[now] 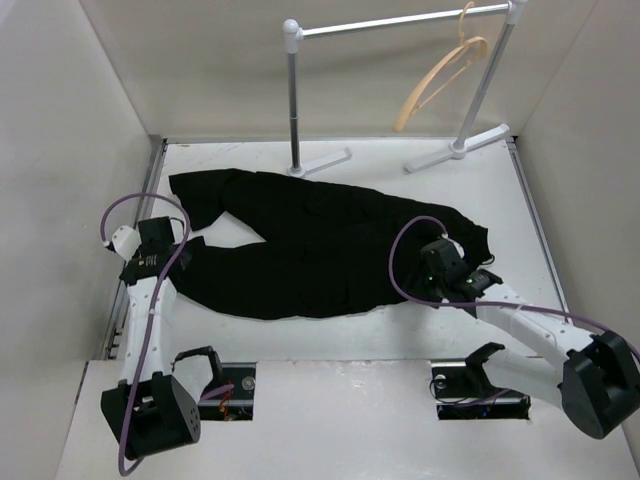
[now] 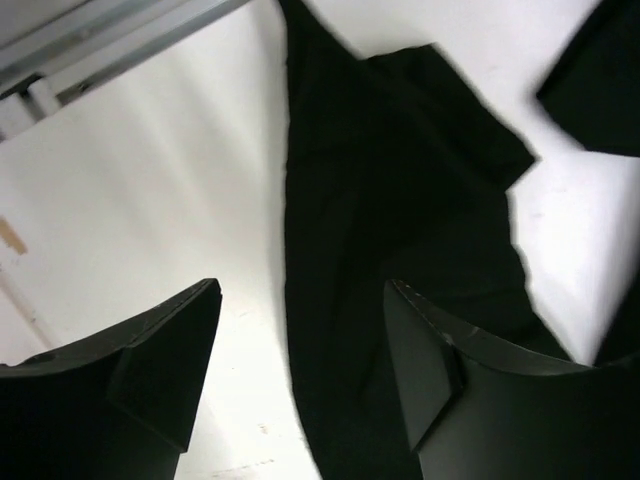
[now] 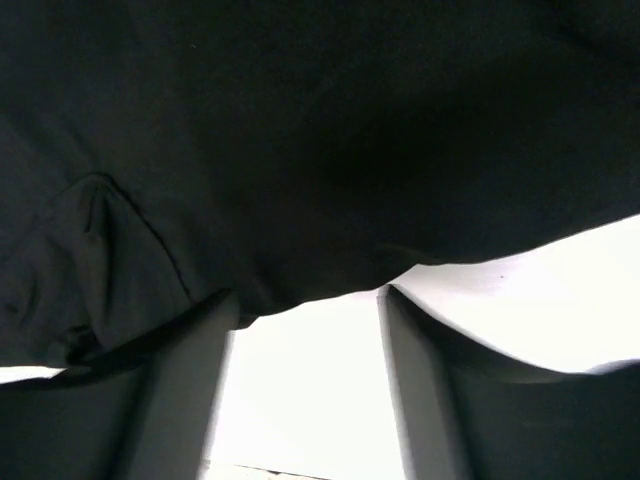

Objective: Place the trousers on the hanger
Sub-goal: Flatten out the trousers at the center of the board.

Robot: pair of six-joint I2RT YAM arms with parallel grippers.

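Barely started: trousers (image 1: 320, 250) lie flat on tabletop (image 1: 380, 335), hanger (image 1: 440, 75) hangs bare, left tool (image 2: 300, 330) and right tool (image 3: 310, 330) both released.

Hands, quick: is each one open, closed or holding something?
Left hand: open, above the trousers, holding nothing.
Right hand: open at the trousers' edge.

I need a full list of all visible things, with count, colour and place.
trousers: one, black, flat across the table's middle
hanger: one, tan, hanging on the rail, far right
rail: one, white and silver, at the table's far edge
table: one, white, under everything
cables: two, purple, one along each arm
left gripper: one, black, open, over a trouser leg
right gripper: one, black, open, at the trousers' edge
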